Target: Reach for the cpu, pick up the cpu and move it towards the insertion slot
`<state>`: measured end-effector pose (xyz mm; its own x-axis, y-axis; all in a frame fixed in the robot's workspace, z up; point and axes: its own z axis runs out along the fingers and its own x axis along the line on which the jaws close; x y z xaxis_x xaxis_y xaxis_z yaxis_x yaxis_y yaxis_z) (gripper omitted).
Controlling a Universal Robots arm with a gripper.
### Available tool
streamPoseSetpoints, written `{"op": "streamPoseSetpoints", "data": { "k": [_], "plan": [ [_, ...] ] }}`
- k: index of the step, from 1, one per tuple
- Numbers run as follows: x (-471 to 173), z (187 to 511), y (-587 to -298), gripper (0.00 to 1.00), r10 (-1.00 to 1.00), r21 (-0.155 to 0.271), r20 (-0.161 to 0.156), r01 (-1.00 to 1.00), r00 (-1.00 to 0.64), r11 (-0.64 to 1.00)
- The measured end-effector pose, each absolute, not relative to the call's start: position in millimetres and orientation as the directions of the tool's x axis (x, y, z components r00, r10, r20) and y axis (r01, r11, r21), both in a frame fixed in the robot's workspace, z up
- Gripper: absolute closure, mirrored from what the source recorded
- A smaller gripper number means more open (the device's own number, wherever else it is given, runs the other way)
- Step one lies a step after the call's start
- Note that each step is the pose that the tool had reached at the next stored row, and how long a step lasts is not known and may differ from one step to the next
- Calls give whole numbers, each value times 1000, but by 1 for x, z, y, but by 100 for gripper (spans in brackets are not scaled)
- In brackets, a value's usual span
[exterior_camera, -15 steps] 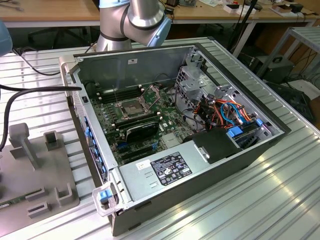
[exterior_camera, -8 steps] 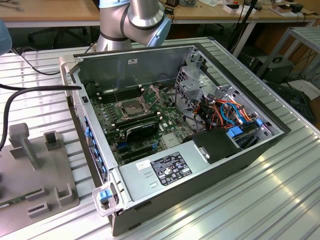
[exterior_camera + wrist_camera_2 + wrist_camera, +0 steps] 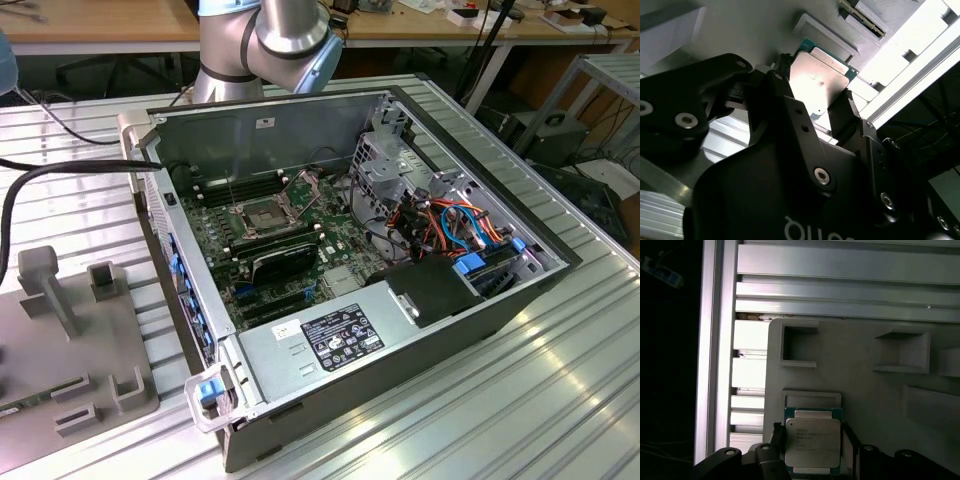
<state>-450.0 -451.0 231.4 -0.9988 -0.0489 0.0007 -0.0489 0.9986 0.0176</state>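
While the square silver-framed insertion slot (image 3: 262, 215) lies open inside the grey metal computer case (image 3: 300, 125), the black gripper (image 3: 813, 442) holds the thin, square, silvery-tan cpu (image 3: 812, 447), its jaws narrowed to chip width and set against two opposite edges. The cpu sits over a pale grey moulded tray (image 3: 860, 390) on the ribbed aluminium worktop (image 3: 840, 285); whether it is lifted clear cannot be told. Light, stiff and probably slick-faced, the cpu seems best held by those edges, its underside likely fragile.
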Motion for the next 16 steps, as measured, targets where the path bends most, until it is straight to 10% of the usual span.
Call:
{"op": "streamPoseSetpoints", "data": {
  "k": [16],
  "plan": [
    [-450, 273, -451, 45, -49, 18, 2, -49, -999, 999]
  ]
}}
